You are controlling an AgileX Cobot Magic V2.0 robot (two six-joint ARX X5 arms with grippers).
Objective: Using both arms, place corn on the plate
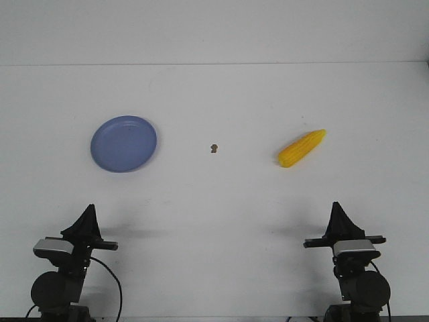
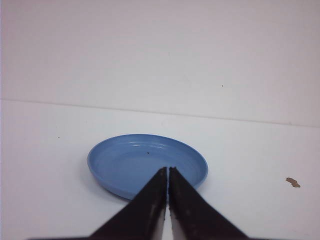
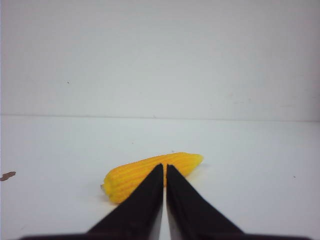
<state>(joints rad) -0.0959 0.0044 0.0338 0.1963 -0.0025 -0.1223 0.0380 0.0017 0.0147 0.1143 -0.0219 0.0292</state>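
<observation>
The yellow corn (image 1: 301,148) lies on the white table at the right, its narrow tip pointing back and right. The blue plate (image 1: 100,154) sits at the left and is empty. My left gripper (image 1: 88,213) is shut and empty at the table's near edge, well short of the plate (image 2: 107,180). My right gripper (image 1: 337,212) is shut and empty at the near edge, well short of the corn (image 3: 130,177). In each wrist view the fingers meet: the left gripper (image 2: 167,170) in line with the plate, the right gripper (image 3: 165,166) in line with the corn.
A tiny brown speck (image 1: 214,148) lies mid-table between plate and corn; it also shows in the left wrist view (image 2: 293,182) and the right wrist view (image 3: 7,175). The table's far edge meets a white wall.
</observation>
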